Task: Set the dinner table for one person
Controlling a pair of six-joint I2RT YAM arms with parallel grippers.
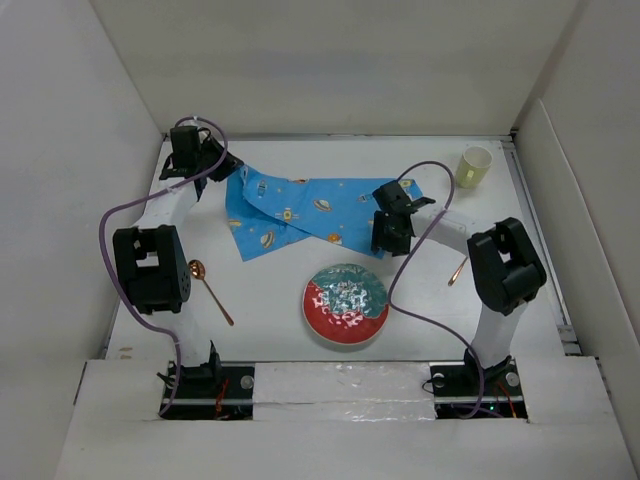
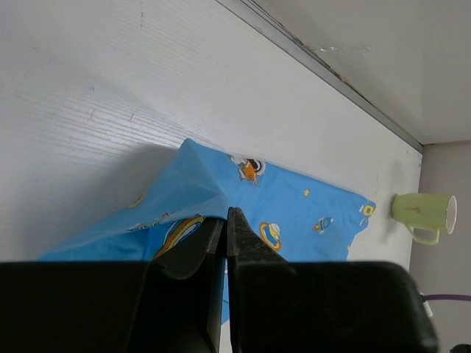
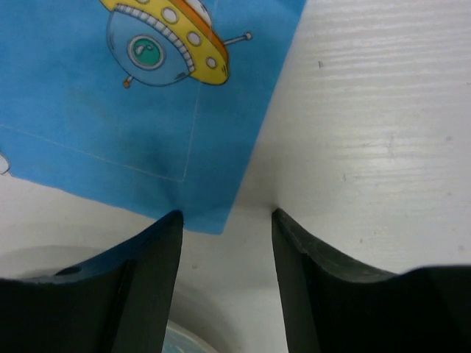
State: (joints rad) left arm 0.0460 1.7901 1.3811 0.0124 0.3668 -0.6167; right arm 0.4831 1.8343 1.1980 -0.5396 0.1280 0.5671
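Note:
The dinner table is a white surface with white side walls. A blue cloth mat with space pictures lies at its back middle, its left part folded over. My left gripper is shut on the mat's far left corner and holds it lifted in a fold; in the left wrist view the gripper pinches the cloth. My right gripper is open and low over the mat's near right corner; in the right wrist view the gripper straddles that corner of the mat. A red and teal plate sits in front of the mat.
A copper spoon lies left of the plate. A second thin utensil lies right of the right gripper. A pale green cup stands at the back right and also shows in the left wrist view. The plate's rim shows under the right gripper's jaws.

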